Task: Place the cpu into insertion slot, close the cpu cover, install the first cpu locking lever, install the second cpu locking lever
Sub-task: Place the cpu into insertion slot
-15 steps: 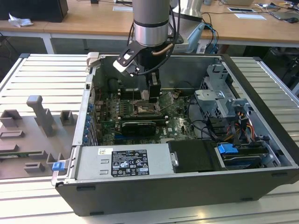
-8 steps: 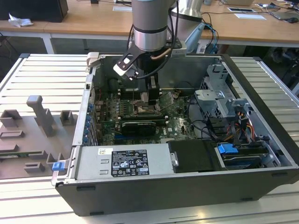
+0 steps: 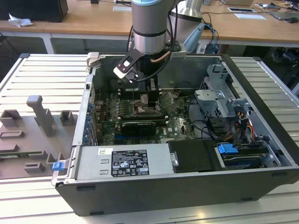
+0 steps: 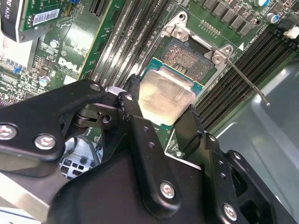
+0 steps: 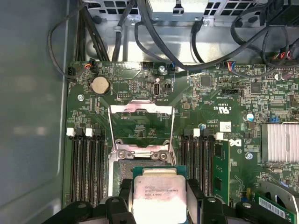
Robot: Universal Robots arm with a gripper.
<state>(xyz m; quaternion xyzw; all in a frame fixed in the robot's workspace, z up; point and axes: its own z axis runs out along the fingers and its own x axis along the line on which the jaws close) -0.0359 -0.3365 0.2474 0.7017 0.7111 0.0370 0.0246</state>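
Note:
My gripper (image 4: 161, 100) is shut on the cpu (image 4: 166, 93), a pale silvery square chip on a green edge, held by two opposite sides between the black fingers (image 4: 133, 100). The cpu hangs just above and partly over the insertion slot (image 4: 187, 58), whose dark pin field and silvery rim show past its far edge. In the first wrist view the cpu (image 5: 159, 196) sits between the fingers of the gripper (image 5: 159, 189), and the cpu cover (image 5: 140, 108) stands swung open beyond the slot (image 5: 122, 171). A thin locking lever (image 4: 250, 81) sticks out beside the slot. In the exterior view the gripper (image 3: 147, 91) is low inside the case over the slot (image 3: 142, 110).
Long black memory slots (image 5: 86, 163) flank the socket on both sides. A ribbed heatsink (image 5: 280, 142) and cables (image 5: 187, 42) lie nearby. The open case (image 3: 261, 93) has a power supply (image 3: 126, 161) at the front, and a grey fixture tray (image 3: 32, 135) lies at the exterior view's left.

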